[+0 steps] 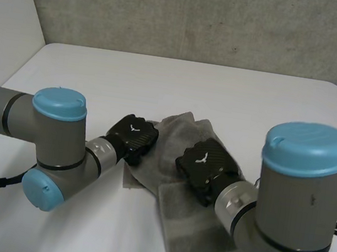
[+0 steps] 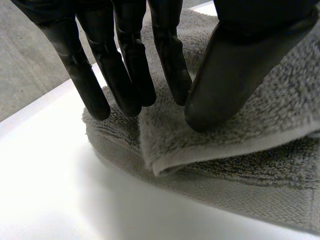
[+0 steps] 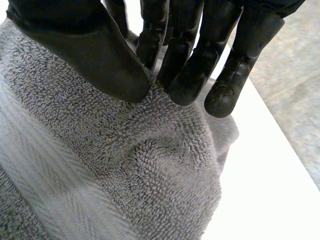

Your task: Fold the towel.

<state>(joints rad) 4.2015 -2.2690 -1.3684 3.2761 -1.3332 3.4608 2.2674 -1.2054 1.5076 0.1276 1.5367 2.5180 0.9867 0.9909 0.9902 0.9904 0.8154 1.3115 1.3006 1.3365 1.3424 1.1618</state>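
A grey towel [image 1: 177, 130] lies rumpled on the white table [image 1: 193, 85], with one end trailing towards the near edge under my right arm. My left hand [image 1: 132, 134] is at the towel's left edge. Seen from its wrist, the left hand [image 2: 125, 65] has its thumb pressed on a doubled-over flap of towel [image 2: 240, 160] and its fingers down just beside it, nipping the flap's edge. My right hand [image 1: 204, 163] sits on the towel's middle right. From that wrist, the right hand [image 3: 185, 60] pinches a raised ridge of towel [image 3: 125, 175] between thumb and fingertips.
A grey wall [image 1: 204, 17] stands behind the table's far edge. Bare white tabletop stretches beyond the towel and to its left. My right arm's big joint [image 1: 302, 184] covers the near right part of the table.
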